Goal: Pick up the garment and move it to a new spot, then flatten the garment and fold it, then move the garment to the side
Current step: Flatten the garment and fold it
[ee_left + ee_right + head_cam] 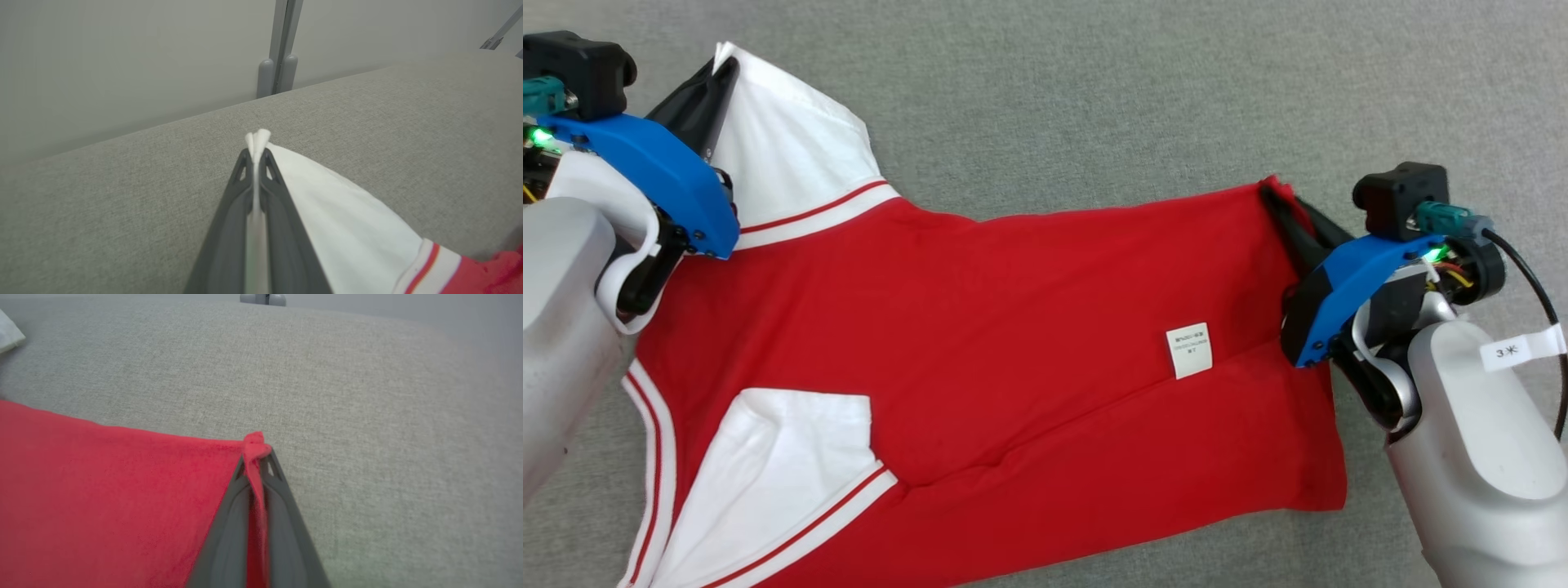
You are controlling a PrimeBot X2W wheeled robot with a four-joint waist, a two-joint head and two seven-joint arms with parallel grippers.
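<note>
Left hand (pixel 725 72) pinched garment's (pixel 1013 327) white sleeve (pixel 784 139) upper left, right hand (pixel 1270 192) pinched its red hem (pixel 1327 457); flattening step, next probably pull taut.

You have a flat surface covered in grey woven fabric (pixel 1094 90) before you, and a red knit short-sleeved shirt with white, red-striped sleeves (pixel 1013 327) lies spread across it. Its sleeves point to your left and its hem to your right. A long crease runs along the body, and a small white rectangular label (pixel 1189 351) sits near the hem.
</note>
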